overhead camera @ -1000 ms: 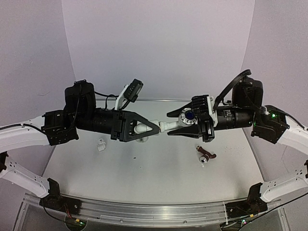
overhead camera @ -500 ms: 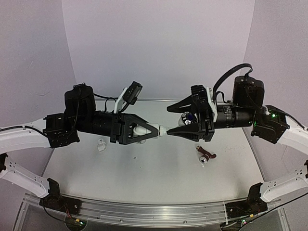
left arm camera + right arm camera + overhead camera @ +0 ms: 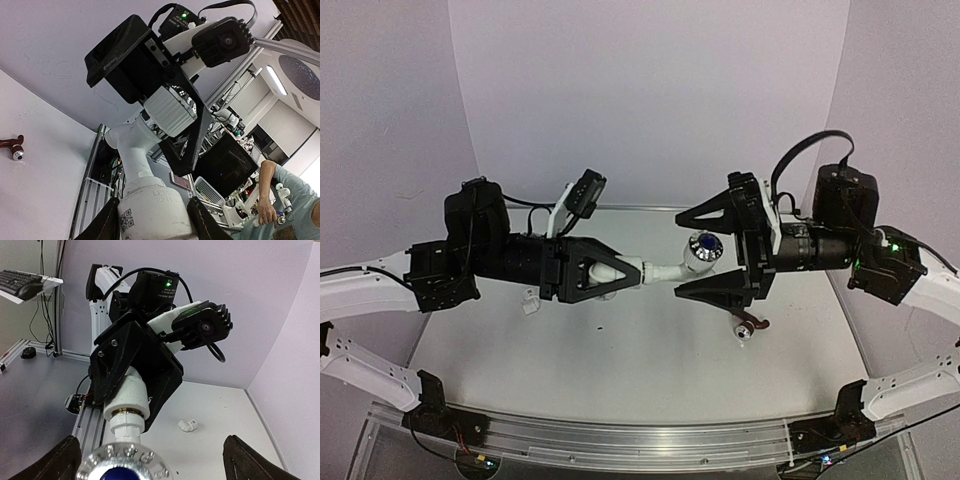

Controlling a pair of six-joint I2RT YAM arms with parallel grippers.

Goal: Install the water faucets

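A white water faucet point(image 3: 665, 268) hangs in mid-air, its brass thread seated in a white elbow fitting point(image 3: 613, 269). My left gripper point(image 3: 636, 271) is shut on that fitting point(image 3: 150, 210), which sits between its black fingers point(image 3: 106, 226). The faucet's silvery, blue-centred knob point(image 3: 703, 247) points at my right gripper point(image 3: 678, 254), which is open, one finger above the knob and one below, touching nothing. In the right wrist view the knob point(image 3: 122, 467) lies between the spread fingers point(image 3: 64, 460), with the fitting point(image 3: 132, 395) behind it. A second faucet point(image 3: 748, 325) lies on the table.
A loose white elbow fitting point(image 3: 530, 300) lies on the white table below my left arm, also seen in the right wrist view point(image 3: 187, 425). The second faucet point(image 3: 12, 148) shows at the left edge of the left wrist view. An aluminium rail point(image 3: 620, 440) runs along the table's near edge.
My right gripper has opened wide off the faucet's knob and drawn back a little to the right. My left gripper has shifted slightly left, still holding the fitting with the faucet in it.
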